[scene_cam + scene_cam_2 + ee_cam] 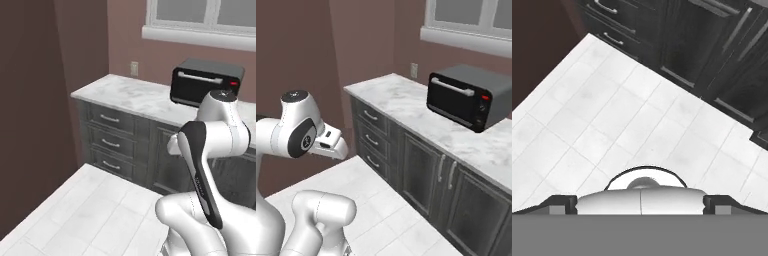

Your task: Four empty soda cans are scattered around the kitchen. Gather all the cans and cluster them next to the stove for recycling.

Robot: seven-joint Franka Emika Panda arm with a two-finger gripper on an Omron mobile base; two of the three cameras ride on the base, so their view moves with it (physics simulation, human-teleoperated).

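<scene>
Kitchen corner, marble worktop (pixel 406 102) against a brown wall, and no soda can or stove anywhere in my views.

I judge this a searching step: to do it well I should turn the base along the cabinets (pixel 117 145) and scan worktop edges before reaching, since where the cans and stove are I cannot tell from here. The worktop carries a black toaster oven (pixel 466 97) near its back edge under the window (pixel 471 20); its left corner lies bare by a wall outlet (pixel 134 68). My gripper (pixel 641 200) points down at the white tiled floor (pixel 587 115), fingertips (pixel 559 202) spread fully apart, holding and touching nothing.
</scene>
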